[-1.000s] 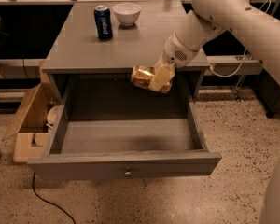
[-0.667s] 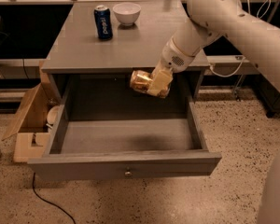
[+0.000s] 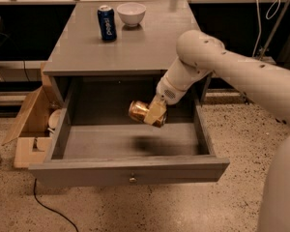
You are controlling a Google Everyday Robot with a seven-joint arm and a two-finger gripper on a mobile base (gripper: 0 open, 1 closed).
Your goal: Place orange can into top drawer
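The orange can (image 3: pixel 139 111) is shiny orange-gold and lies on its side in my gripper (image 3: pixel 153 115), which is shut on it. I hold it inside the open top drawer (image 3: pixel 130 166), a little above the drawer floor near the back middle, with its shadow on the floor below. The drawer is pulled out wide, its grey front with the small round knob (image 3: pixel 132 180) facing the camera. My white arm reaches in from the right.
A blue can (image 3: pixel 107 22) and a white bowl (image 3: pixel 131 13) stand at the back of the grey table top (image 3: pixel 135 47). An open cardboard box (image 3: pixel 30 124) sits on the floor left of the table. A black cable (image 3: pixel 48 208) lies on the speckled floor.
My gripper has moved down from table-top height into the drawer with the orange can in it, and a little towards the front.
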